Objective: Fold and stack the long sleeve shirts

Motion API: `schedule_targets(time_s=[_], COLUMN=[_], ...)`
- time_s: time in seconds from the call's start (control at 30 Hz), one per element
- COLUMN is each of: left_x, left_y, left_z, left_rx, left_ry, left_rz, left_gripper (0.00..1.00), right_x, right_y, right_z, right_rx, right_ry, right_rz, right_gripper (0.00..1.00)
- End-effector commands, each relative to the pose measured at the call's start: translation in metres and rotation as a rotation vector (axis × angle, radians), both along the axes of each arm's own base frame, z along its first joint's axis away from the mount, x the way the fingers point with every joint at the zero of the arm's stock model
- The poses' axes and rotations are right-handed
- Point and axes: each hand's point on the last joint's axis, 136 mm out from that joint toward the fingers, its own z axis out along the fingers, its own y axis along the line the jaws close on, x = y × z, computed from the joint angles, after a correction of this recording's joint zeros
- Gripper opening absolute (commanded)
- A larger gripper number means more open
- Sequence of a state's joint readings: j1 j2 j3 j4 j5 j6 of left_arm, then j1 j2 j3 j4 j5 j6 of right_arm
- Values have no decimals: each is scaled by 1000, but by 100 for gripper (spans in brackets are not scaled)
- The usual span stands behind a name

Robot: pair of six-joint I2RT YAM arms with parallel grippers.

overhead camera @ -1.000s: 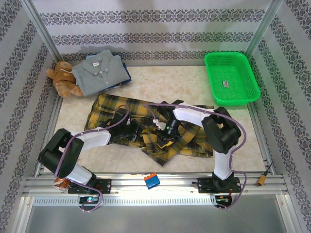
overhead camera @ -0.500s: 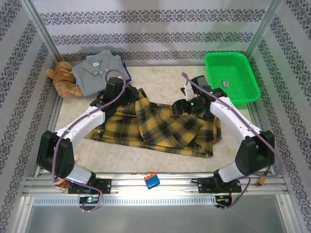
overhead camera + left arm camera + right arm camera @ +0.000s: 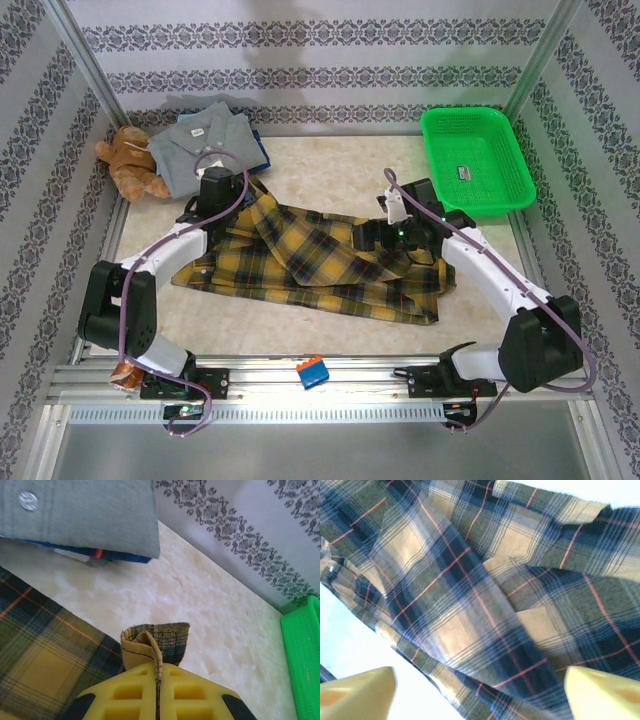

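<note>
Beyond my left gripper (image 3: 157,666) the grey shirt (image 3: 85,515) lies folded — plaid shirt (image 3: 45,660), pinched in it, not yet; right gripper (image 3: 480,687) spread wide above.

Plaid shirt (image 3: 320,265): soft woven flannel cloth, matt.
Grey shirt (image 3: 90,515): smooth matt cloth.
Worktop (image 3: 210,615): pale, mottled, faint sheen.
Basket (image 3: 465,111): glossy green plastic.
My left claw (image 3: 157,672): matt yellow plastic.

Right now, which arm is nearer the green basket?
Right. The right arm is over the plaid shirt, just beside the basket's near-left corner; the left arm is across the table by the grey shirt.
</note>
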State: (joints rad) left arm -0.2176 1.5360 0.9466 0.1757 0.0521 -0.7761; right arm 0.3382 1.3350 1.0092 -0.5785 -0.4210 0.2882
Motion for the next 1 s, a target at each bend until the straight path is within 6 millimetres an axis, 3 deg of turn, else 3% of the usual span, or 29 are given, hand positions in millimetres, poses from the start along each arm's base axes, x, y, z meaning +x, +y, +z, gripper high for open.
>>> schedule_targets(time_s=[0.0,0.23,0.37,0.63,0.8,0.97], left_x=[16,21,21,12,3,-15], left_y=[13,24,32,52,54,66], left_z=[21,15,5,-1,-8,-18], left_rx=[-5,7,13,112,194,267], left_ry=[-143,-170,-165,-135,-97,-54], left_rz=[15,24,37,46,6,30], left_gripper=[0,3,3,5,4,4], right_x=[-6,-31,-40,-21,-9,3], right_y=[14,15,12,16,17,14], right_z=[-1,-15,-39,-74,-97,-109], right_rx=[62,61,20,-32,-72,-108], right_ry=[23,75,162,264,336,361], right_rz=[42,49,36,-2,-18,-50], right_gripper=[98,98,97,93,89,87])
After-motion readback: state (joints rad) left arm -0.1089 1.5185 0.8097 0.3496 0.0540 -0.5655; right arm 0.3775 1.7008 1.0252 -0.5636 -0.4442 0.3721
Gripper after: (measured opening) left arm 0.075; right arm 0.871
